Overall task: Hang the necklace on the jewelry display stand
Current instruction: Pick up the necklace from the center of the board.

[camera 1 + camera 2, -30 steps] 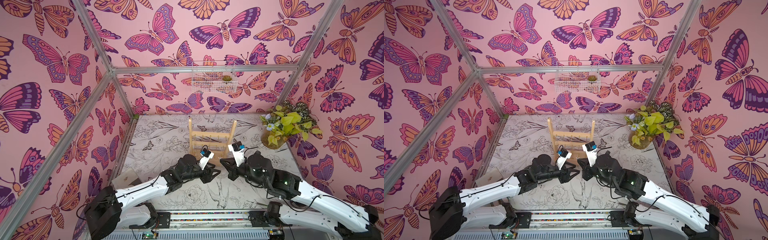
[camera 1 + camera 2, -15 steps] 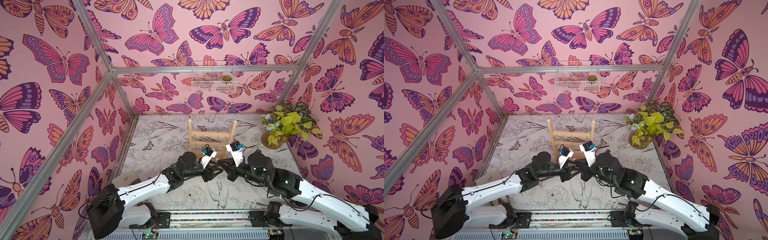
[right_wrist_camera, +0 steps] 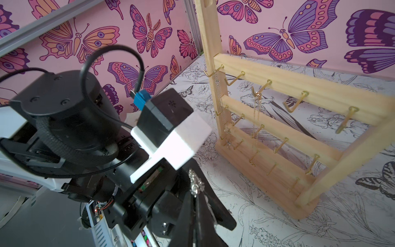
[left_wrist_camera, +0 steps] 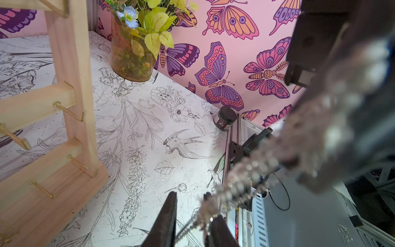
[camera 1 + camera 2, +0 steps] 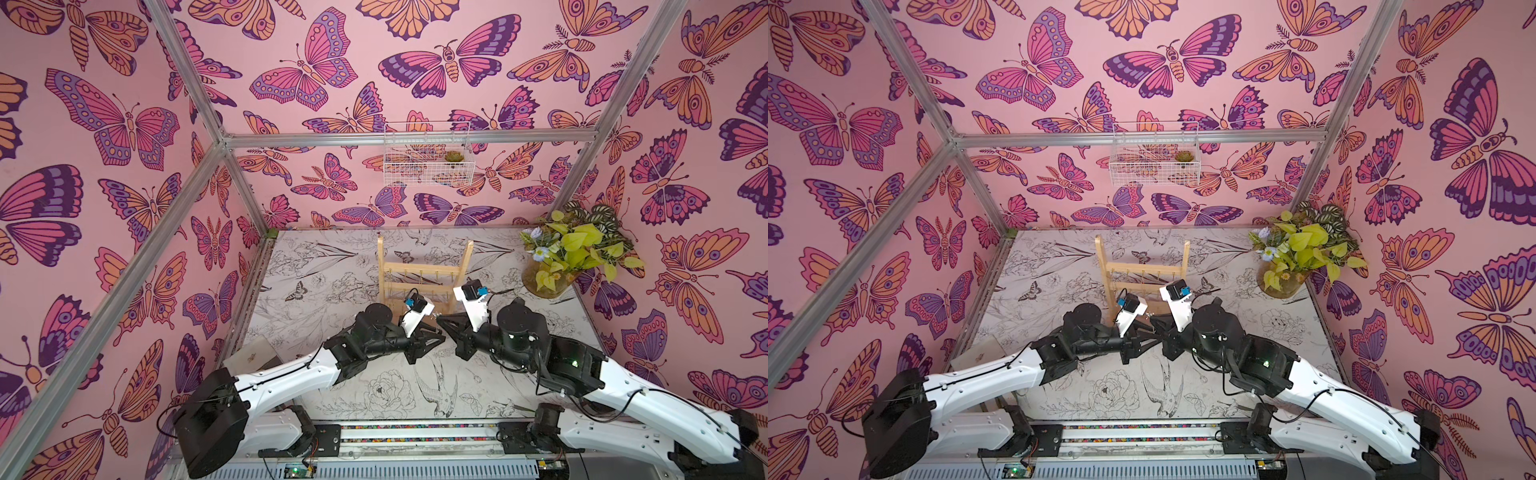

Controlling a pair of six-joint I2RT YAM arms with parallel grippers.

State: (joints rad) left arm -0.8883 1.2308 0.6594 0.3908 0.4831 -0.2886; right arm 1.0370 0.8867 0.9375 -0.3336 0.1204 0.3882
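The jewelry display stand [image 5: 424,270] [image 5: 1144,268] is a pale wooden rack with gold hooks, upright behind both arms. My two grippers meet tip to tip just in front of it. The right gripper [image 3: 196,193] [image 5: 441,321] is shut on the necklace [image 3: 195,184], a silvery, sparkling chain. In the left wrist view the necklace [image 4: 241,177] runs down from the blurred right gripper into the gap between my left gripper's jaws [image 4: 191,203] [image 5: 436,332]. Those jaws stand narrowly apart, the chain lying against one finger.
A fine silver chain [image 3: 222,111] and a gold chain [image 3: 256,115] hang from the stand's top hooks. A vase of flowers [image 5: 573,257] stands at the back right. A small black jar [image 4: 225,118] sits by the right wall. A white wire basket [image 5: 428,160] hangs on the back wall.
The two arms have come together in front of the stand. My left gripper has reached the right gripper's tip and its jaws have narrowed round the chain.
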